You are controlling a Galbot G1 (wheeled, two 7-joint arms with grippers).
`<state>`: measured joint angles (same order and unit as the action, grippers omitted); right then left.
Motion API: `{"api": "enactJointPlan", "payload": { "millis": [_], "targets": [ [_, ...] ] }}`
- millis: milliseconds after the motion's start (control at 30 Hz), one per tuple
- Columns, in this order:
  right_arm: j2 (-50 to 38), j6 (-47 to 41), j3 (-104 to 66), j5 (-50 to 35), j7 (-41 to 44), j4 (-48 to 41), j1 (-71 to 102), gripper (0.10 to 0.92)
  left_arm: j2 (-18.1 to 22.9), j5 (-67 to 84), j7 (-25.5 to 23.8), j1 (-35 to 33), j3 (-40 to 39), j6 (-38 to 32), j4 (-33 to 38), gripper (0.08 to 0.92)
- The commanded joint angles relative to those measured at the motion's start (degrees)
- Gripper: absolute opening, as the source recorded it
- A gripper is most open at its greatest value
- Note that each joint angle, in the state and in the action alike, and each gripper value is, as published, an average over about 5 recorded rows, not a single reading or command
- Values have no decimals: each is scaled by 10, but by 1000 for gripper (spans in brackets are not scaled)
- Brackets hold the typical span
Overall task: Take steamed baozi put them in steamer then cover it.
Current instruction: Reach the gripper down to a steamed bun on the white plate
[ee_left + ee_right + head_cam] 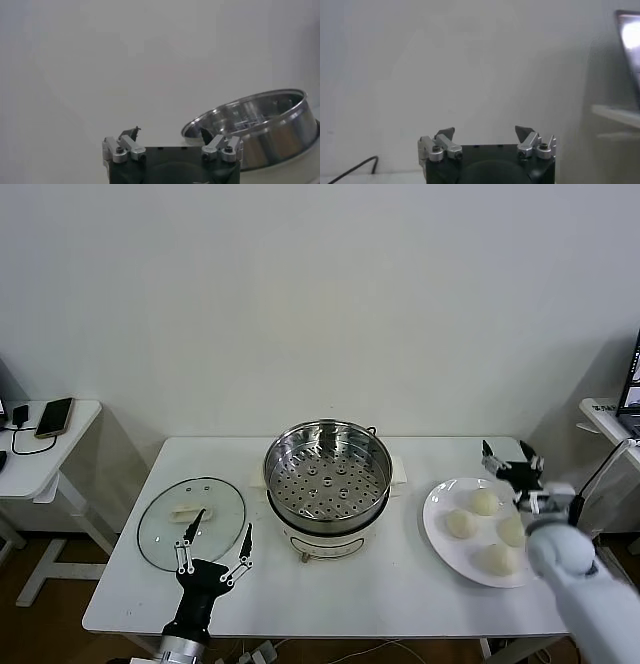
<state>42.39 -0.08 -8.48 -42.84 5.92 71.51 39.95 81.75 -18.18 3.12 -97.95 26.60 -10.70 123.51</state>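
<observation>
Here, four steamed baozi (484, 529) lie untouched on the plate (436, 519) at the desk's right edge, right gripper (511, 462) above, jaws wide; next, descend and grasp one for the central steamer (327, 471); left gripper (214, 546), near the cover (191, 520), also wide.

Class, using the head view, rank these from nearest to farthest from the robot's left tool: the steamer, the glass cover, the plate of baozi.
Measured from the left tool:
1. The cover, flat on the table's left side, directly beside the tool.
2. The steamer, at the table's centre, to the tool's right.
3. The plate holding the steamed baozi, on the far right side, by the right tool.
</observation>
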Motion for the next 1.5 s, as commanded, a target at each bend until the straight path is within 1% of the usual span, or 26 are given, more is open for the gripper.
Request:
{"api": "enactJointPlan", "payload": {
  "millis": [33,133,233,333,467,633,833,933,1133,1500],
  "targets": [
    [-69,-22,225,91,417,-233,-288,823,0,3,0,1,-2,0,6,823],
    [-58,15,284,181,558,-298,-357,823,0,6,0,1,-3,1,7,823],
    [-43,46,317,273,652,-334,-398,823,0,7,0,2,-4,1,6,823],
    [-28,62,339,358,710,-341,-421,823,1,9,0,3,-4,2,7,823],
    [-4,84,355,449,747,-343,-434,823,3,9,1,2,-4,2,7,823],
    [34,109,371,539,749,-351,-441,823,6,10,1,0,-2,2,10,823],
    [87,147,366,608,672,-406,-440,823,8,10,2,-6,1,0,12,823],
    [106,153,362,623,650,-426,-436,823,10,10,3,-7,2,-1,11,823],
    [130,152,354,645,635,-446,-424,823,13,10,4,-9,2,-2,10,823],
    [140,156,334,681,624,-458,-403,823,12,11,6,-7,1,-2,4,823]
  ]
}}
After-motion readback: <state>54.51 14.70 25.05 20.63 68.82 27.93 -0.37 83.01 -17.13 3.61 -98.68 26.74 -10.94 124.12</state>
